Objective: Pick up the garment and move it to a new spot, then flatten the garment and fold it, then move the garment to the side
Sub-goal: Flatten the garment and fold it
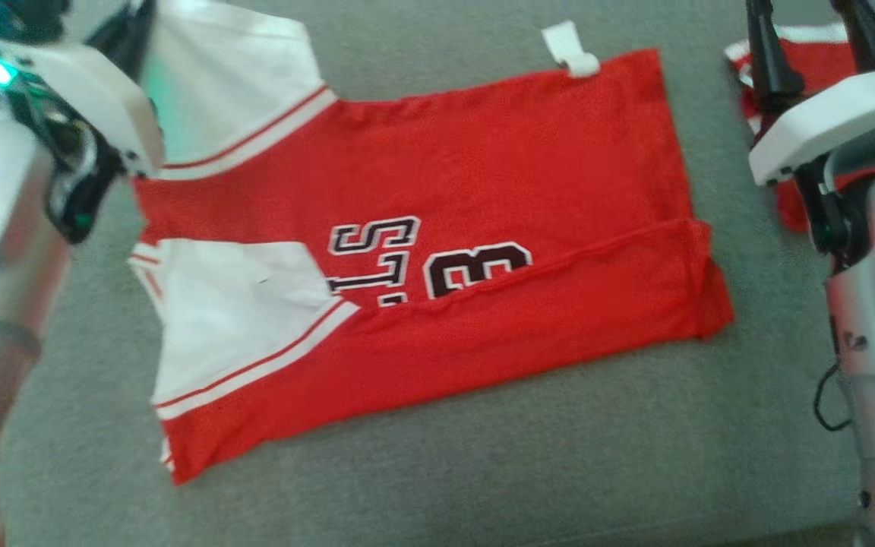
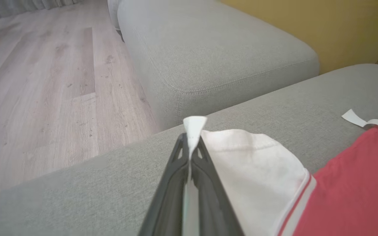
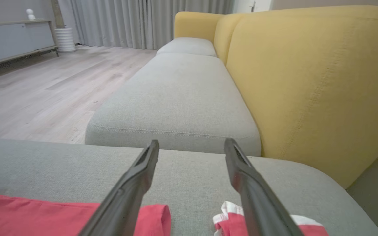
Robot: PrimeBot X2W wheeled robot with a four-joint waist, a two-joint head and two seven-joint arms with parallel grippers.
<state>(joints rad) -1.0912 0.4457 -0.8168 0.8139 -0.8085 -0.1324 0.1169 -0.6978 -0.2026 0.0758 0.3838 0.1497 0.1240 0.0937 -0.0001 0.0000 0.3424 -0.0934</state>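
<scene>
The garment [image 1: 483, 152] is a red jersey with white sleeves and dark lettering. It lies spread on the grey sofa cushion [image 1: 483, 471], and its near edge is folded over along a line. In the left wrist view my left gripper [image 2: 191, 137] is shut on the tip of the far white sleeve [image 2: 254, 164]. This gripper sits at the top left of the head view, over that sleeve. My right gripper [image 3: 192, 146] stands open well above the cushion, beyond the garment's hem corner [image 3: 149, 216], with nothing between its fingers.
A second red and white cloth [image 1: 810, 61] lies bunched at the cushion's right, under my right gripper's fingers [image 3: 254, 196]. A white tag [image 1: 570, 49] sticks out from the garment's far edge. Beyond are another grey seat [image 3: 182, 91], a yellow backrest [image 3: 307, 82] and wooden floor [image 2: 44, 82].
</scene>
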